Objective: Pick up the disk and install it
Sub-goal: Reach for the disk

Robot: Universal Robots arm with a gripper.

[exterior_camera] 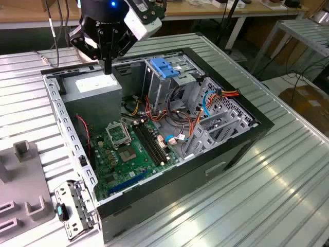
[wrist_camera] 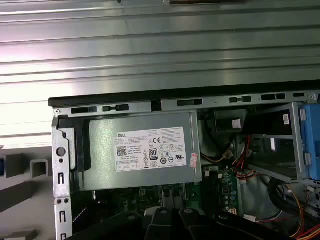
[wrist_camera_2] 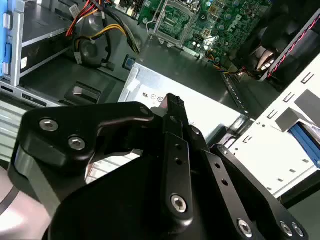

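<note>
Overall: an open computer case [exterior_camera: 241, 136] lies on its side on a ribbed metal bench [exterior_camera: 288, 195], seen from above in the exterior view.
Jaws: at the exterior view's upper left, pointing down just above the power supply [exterior_camera: 97, 87]. They look pressed together and hold nothing.
Power supply: a grey box in the corner of the case, its white sticker [wrist_camera: 150, 150] facing up in the first wrist view.
Disk: probably the white piece with blue edging [wrist_camera_2: 306, 141] at the margin of the second wrist view. It lies outside the case wall, just beside a grey block [wrist_camera_2: 289, 119] and well apart from the jaws. Too little of it shows to be sure.
Cage [exterior_camera: 159, 90]: a tall metal frame with a blue cap [exterior_camera: 163, 68], upright inside the case beyond the power supply.
Handling: I judge the disk stiff, dense for its size, smooth on its flat faces and easily harmed by knocks.
Hold: best taken across the two long sides, on the blue rails near the middle, so it hangs level. Keep off the label face.
</note>
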